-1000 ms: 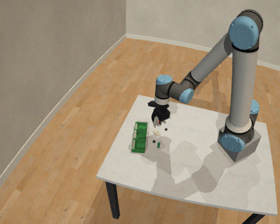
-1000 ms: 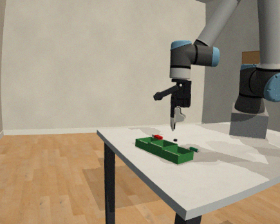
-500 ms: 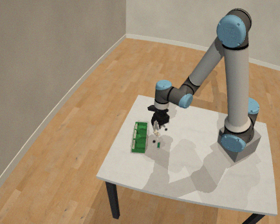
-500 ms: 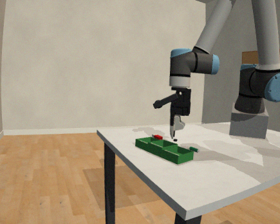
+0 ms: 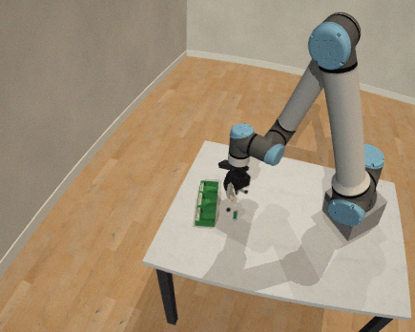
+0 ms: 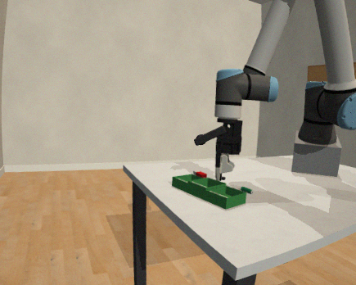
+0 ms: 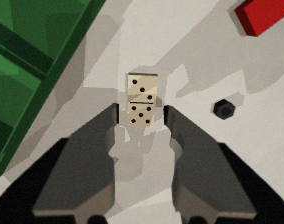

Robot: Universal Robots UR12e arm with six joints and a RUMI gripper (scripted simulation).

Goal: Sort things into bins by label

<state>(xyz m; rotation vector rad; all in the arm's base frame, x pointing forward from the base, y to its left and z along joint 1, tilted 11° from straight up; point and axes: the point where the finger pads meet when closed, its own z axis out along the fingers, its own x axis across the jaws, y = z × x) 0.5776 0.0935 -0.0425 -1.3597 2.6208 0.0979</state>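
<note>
Now the gripper (image 7: 141,114) stands partly spread and empty, its jaws flanking the near half of the domino (image 7: 142,99), which lies flat on the table (image 7: 193,55) beside the green bins (image 7: 23,65). It should settle squarely before pinching, keeping clear of the black nut (image 7: 223,108) and red block (image 7: 263,15).

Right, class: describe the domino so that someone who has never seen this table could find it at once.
Start at the green bin tray near the table's edge; just beside it, the domino lies flat on the white table, between the tips of the open gripper. It is the only cream tile with black pips; its neighbours are a red block and a small black nut.
</note>
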